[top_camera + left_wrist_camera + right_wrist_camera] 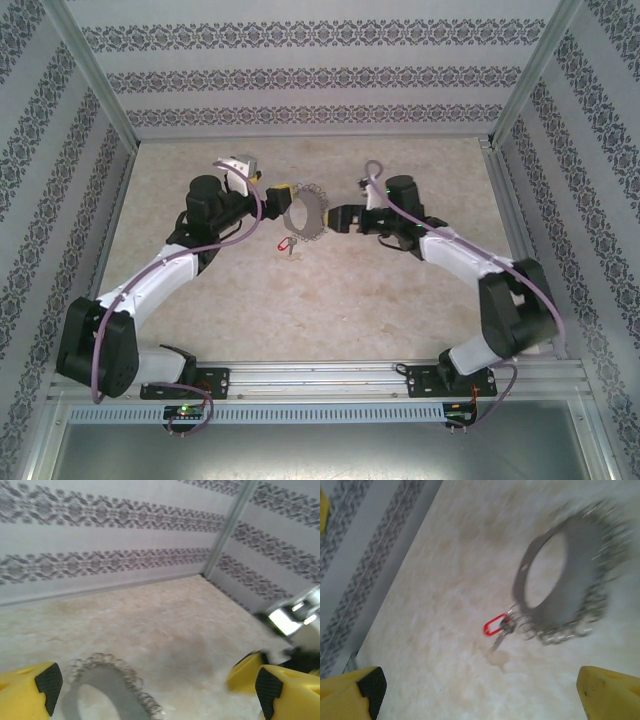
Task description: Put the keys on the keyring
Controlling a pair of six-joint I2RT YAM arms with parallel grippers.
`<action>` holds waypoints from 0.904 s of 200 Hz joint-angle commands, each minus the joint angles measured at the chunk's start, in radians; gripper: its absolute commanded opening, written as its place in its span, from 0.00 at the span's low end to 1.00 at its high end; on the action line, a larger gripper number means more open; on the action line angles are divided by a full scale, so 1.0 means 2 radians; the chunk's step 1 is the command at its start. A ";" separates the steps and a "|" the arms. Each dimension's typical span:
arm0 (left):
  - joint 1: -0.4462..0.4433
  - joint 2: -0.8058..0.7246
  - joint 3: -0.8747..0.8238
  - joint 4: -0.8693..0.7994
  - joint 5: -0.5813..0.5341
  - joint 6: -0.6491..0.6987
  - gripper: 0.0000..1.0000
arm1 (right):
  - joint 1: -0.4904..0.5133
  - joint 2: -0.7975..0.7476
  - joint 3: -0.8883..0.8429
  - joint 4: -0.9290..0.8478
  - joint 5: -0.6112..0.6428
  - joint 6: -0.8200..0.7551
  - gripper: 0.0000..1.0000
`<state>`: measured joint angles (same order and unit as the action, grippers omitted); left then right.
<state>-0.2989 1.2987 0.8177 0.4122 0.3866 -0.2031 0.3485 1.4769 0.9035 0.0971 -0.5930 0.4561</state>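
The keyring [305, 215] is a grey loop fringed with small silvery links, lying on the table between my two grippers. The keys [286, 243], one tiny piece with a red head, rest at its near-left edge. In the right wrist view the keys [496, 625] touch the links of the blurred keyring [570, 580]. My left gripper [279, 196] is open just left of the loop, and the keyring [115, 692] shows low between its yellow fingers [30, 690]. My right gripper [338, 216] is open just right of the loop, holding nothing.
Patterned walls [300, 75] with metal corner posts close in the beige table [300, 310] at the back and both sides. The right arm's yellow finger [245, 672] shows close by in the left wrist view. Open tabletop lies in front of the keyring.
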 commanded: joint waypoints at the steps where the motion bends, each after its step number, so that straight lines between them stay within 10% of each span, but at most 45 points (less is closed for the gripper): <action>1: 0.006 -0.032 -0.050 0.058 -0.100 0.059 1.00 | -0.025 -0.061 -0.003 -0.069 0.113 -0.045 0.98; 49: 0.012 -0.045 -0.158 0.153 -0.272 0.150 1.00 | -0.097 -0.141 -0.074 -0.010 0.319 -0.081 0.98; 87: 0.018 -0.017 -0.226 0.217 -0.370 0.180 1.00 | -0.118 -0.129 -0.110 0.038 0.362 -0.143 0.98; 181: 0.042 0.129 -0.266 0.383 -0.392 0.179 1.00 | -0.128 -0.045 -0.223 0.273 0.409 -0.223 0.98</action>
<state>-0.2386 1.4921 0.2916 0.9668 -0.3580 0.1345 0.1001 1.4040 0.5217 0.4133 0.2375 0.0933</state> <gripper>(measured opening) 0.998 0.977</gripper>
